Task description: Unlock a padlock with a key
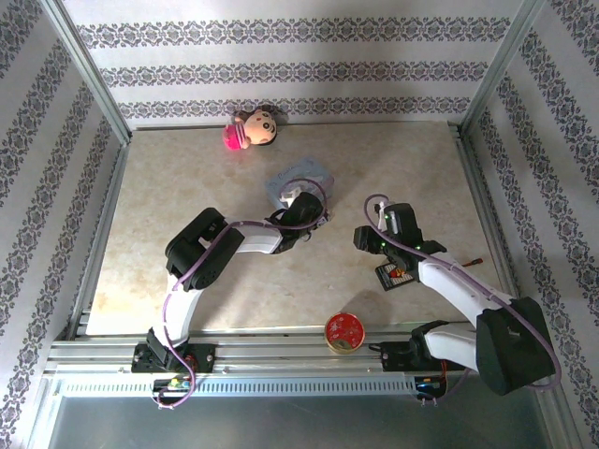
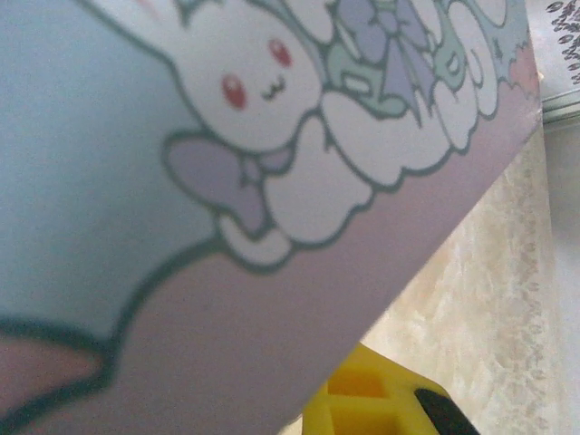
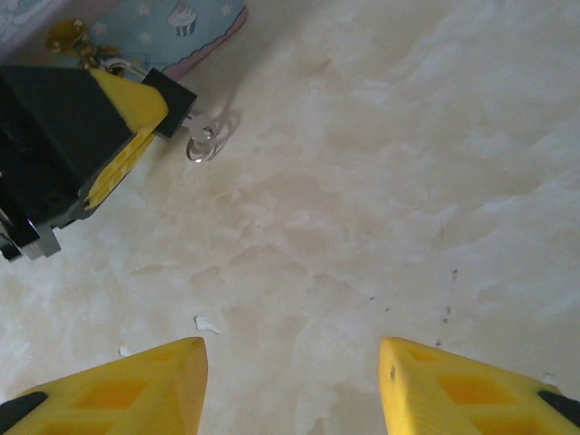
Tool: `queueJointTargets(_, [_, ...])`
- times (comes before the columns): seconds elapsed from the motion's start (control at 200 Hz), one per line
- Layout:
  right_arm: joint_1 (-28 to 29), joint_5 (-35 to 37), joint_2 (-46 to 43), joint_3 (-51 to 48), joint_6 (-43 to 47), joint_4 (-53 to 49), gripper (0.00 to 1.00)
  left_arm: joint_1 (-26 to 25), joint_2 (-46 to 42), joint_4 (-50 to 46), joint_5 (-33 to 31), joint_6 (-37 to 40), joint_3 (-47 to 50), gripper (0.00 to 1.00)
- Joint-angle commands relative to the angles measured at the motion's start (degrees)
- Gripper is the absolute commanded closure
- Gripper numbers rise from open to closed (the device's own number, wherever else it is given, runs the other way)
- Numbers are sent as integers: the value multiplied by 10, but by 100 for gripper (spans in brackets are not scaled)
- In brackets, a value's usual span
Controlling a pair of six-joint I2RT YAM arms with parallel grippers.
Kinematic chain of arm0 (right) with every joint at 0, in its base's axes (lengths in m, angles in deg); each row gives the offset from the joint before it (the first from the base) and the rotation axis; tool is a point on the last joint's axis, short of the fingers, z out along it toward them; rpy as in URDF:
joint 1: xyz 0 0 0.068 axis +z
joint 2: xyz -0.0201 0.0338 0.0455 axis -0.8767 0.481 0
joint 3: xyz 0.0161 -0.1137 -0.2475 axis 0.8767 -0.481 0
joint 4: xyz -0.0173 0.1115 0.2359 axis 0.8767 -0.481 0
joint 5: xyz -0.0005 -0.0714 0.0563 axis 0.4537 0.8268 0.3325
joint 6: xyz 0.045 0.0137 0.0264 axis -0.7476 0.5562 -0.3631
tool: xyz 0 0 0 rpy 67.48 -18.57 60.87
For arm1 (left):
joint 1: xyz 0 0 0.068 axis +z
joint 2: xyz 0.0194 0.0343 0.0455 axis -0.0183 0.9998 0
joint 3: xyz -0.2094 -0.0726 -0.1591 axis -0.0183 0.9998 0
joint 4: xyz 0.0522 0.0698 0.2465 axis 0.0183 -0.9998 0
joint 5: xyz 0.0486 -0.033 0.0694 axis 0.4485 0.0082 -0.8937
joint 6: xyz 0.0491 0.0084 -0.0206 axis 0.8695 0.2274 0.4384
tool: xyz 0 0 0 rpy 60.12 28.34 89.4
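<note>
Two jobs, I judge. My left gripper (image 3: 166,96) is pinched tight at the edge of the pale blue cardboard box with rabbit print (image 2: 136,163), with a small shiny metal ring (image 3: 201,145) just beside it. Whether it pinches the padlock I cannot tell. My right gripper (image 3: 290,362) hovers half-spread over the marbled beige table (image 3: 408,181) to its right, ready to assist.

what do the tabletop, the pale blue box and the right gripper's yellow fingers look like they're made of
Tabletop: beige marble or marble-print laminate, cannot tell which; cloudy veining, faint sheen. Pale blue box: probably printed card or thin plastic; smooth face with a cartoon bunny print. Fingers of the right gripper: moulded yellow plastic, matte, with hollow recesses.
</note>
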Motion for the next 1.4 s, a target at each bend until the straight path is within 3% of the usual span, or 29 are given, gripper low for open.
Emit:
queueJointTargets(0.0, [24,1,8,-4,21,38,49,14,-48,-38,31,5,13,100])
queueJointTargets(0.3, [80,32,74,20,58,72,53,41,-92,-80,116,-41,44,100])
queueJointTargets(0.54, [112,8,138,53,112,127,56,58,-106,-139,189,-77,37,100])
queueJointTargets(0.695, [139,42,177,78,161,142,60,65,-115,-177,223,-88,31,100])
queueJointTargets(0.909, [146,49,236,120,198,148,61,73,-118,-203,269,-98,26,100])
queueJointTargets(1.309, [169,70,280,152,234,142,61,85,-129,-225,294,-90,22,100])
queueJointTargets(1.394, [175,73,284,155,240,136,65,85,-128,-222,295,-90,22,100])
